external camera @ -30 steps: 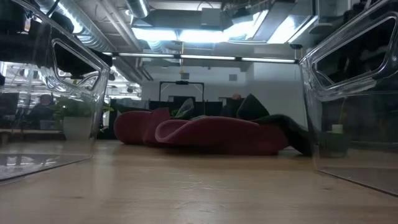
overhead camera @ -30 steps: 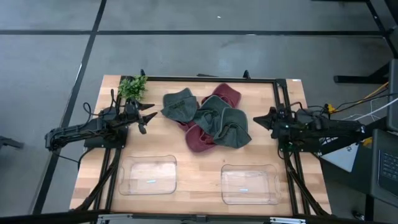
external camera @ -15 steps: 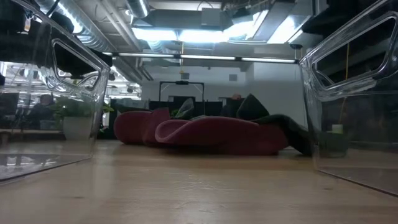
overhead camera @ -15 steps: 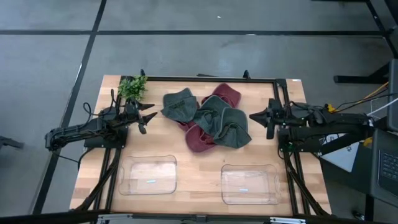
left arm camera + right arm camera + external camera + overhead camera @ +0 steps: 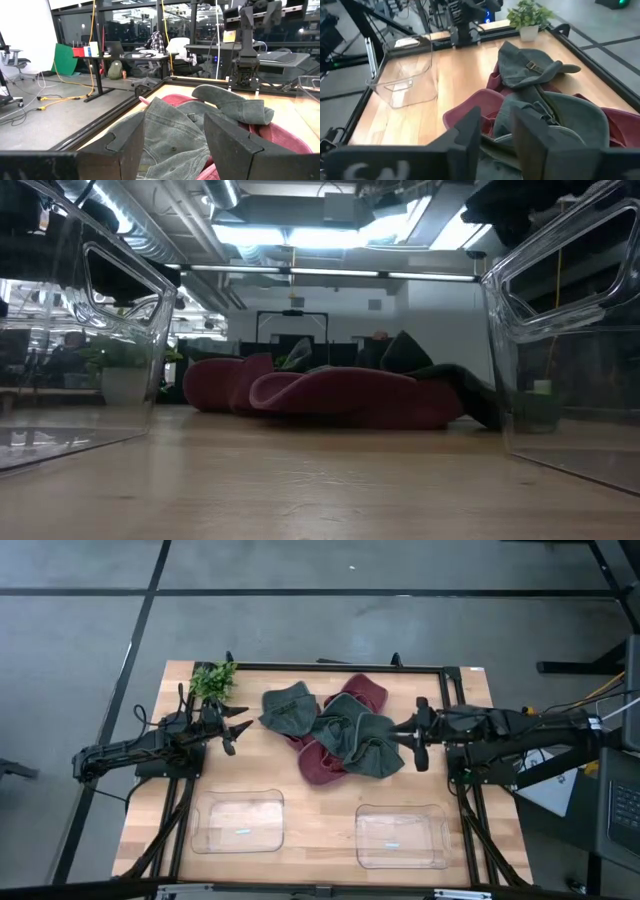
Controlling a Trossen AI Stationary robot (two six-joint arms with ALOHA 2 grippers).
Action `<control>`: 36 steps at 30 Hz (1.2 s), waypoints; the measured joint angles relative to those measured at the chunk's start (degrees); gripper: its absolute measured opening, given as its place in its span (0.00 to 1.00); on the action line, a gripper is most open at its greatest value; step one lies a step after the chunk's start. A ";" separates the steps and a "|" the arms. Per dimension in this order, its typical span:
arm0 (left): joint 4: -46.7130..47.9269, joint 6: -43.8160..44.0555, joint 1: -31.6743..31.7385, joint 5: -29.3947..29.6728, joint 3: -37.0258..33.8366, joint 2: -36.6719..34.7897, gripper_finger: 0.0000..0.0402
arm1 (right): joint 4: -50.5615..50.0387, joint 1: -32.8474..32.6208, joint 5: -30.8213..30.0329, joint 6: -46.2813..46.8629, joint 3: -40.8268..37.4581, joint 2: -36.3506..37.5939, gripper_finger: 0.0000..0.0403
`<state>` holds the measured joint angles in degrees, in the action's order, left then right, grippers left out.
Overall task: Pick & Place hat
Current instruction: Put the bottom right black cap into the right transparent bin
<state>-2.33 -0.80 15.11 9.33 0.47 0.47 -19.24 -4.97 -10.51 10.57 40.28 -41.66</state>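
1. A heap of hats (image 5: 335, 735), grey-green and maroon, is seen at the middle of the table's (image 5: 320, 805) far half, spread roughly across the table from one arm's side to the other.
2. The right gripper (image 5: 414, 734) is placed just beside the heap's right edge, at the grey hat (image 5: 372, 745) nearest it; there is no contact yet. The heap lies ahead of and below its fingers.
3. In the right wrist view the right gripper's fingers (image 5: 467, 131) are seen parted by a modest gap, nothing pinched between them, with the grey hat's brim directly beyond.
4. The left gripper (image 5: 237, 730) is held near the heap's left edge, beside another grey hat (image 5: 288, 708), but clearly apart from it. Its fingers (image 5: 127, 137) are about half open, nothing between them.
5. The right arm is judged the nearer; a move down to the hat would be needed for a pinch.
6. 2 clear bins, the left bin (image 5: 238, 822) and the right bin (image 5: 401, 836), are seen on the near half of the table, well apart from the heap.
7. A small potted plant (image 5: 213, 680) is noted at the far left corner.
8. Hard to make out: how many hats are stacked, which one lies on top, and where each brim ends. In the low view the right gripper shows at the top right, and the heap's rear is masked by maroon cloth.
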 joint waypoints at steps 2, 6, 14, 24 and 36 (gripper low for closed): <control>0.00 0.00 -0.02 0.01 0.00 0.00 0.49 | -0.06 -1.18 0.00 -1.58 0.80 -1.69 0.33; 0.01 0.00 0.00 0.00 0.01 -0.01 0.49 | -3.72 -4.07 0.00 -6.31 2.60 -5.10 0.36; 0.01 0.00 -0.01 0.01 0.01 0.00 0.49 | -13.53 -8.70 -1.46 -9.28 5.57 -11.92 0.37; 0.00 0.00 -0.02 0.00 0.00 0.00 0.49 | -13.64 -11.44 -1.55 -8.94 5.67 -19.58 0.37; 0.00 0.00 0.00 0.01 0.00 0.00 0.49 | -13.64 -11.59 -4.89 0.73 5.67 -30.03 0.37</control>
<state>-2.33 -0.80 15.11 9.34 0.47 0.47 -32.88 -16.56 -15.40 11.30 45.95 -71.69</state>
